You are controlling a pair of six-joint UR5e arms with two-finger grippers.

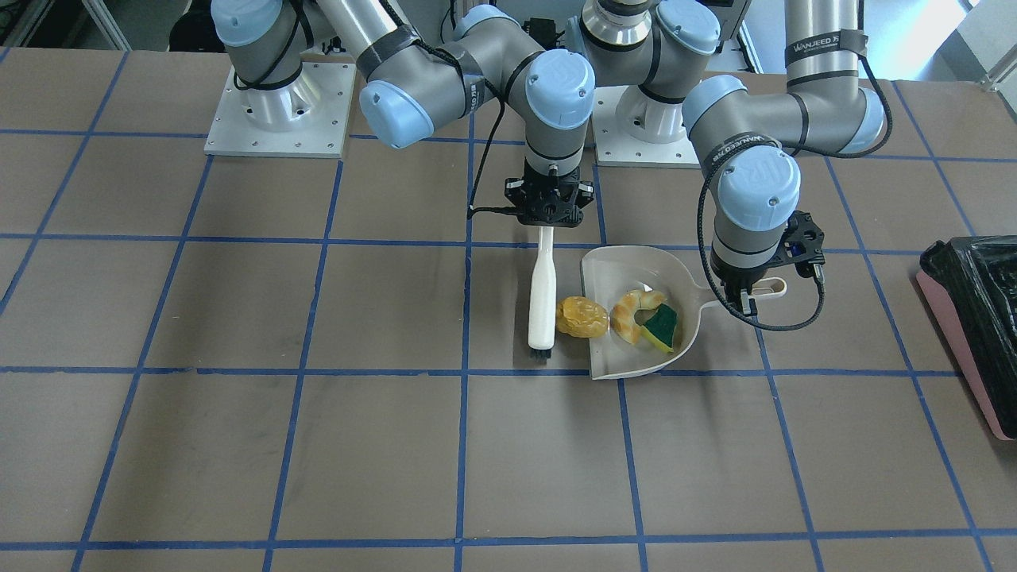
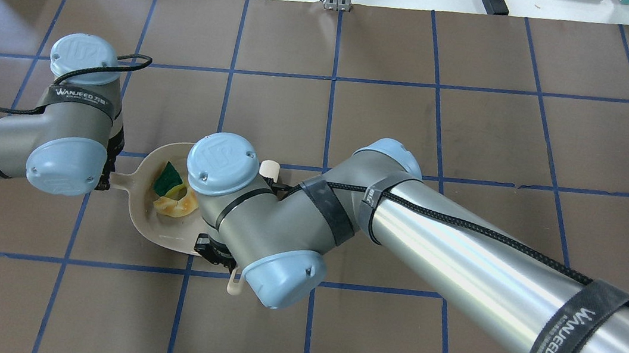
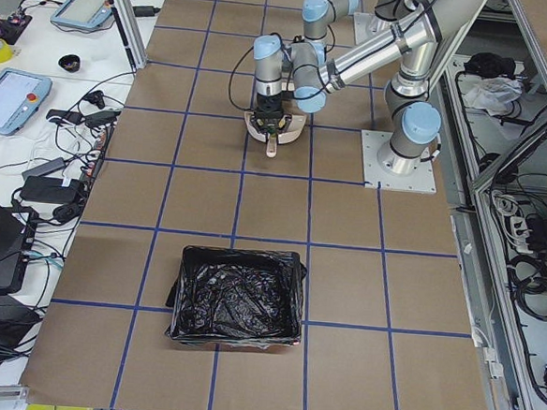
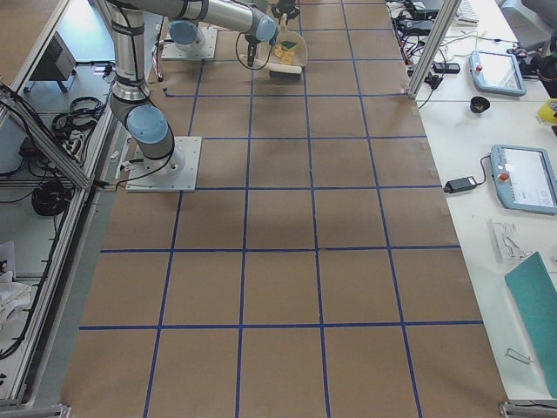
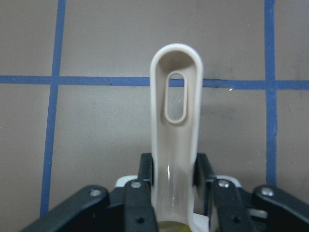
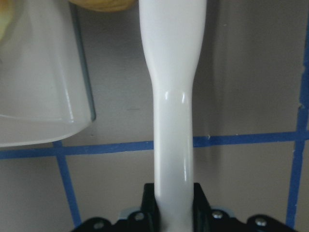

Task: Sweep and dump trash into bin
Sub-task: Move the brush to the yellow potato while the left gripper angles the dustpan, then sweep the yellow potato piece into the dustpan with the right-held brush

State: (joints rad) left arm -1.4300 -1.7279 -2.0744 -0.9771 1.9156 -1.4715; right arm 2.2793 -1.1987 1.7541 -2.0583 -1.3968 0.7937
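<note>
Brown blue-gridded table (image 1: 238, 445) | left fingers (image 5: 146, 168) grip dustpan handle (image 5: 176, 121) | right fingers (image 6: 149, 203) grip brush handle (image 6: 174, 121)

Trash (image 1: 633, 307) at dustpan (image 1: 621, 266); bin (image 1: 973, 274) well apart

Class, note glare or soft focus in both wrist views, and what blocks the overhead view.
Right wrist view: the white brush handle shows glare spots, slightly soft. Left wrist view: the dustpan handle is sharp, one small highlight. Overhead view: the left arm hides most of that handle.
</note>
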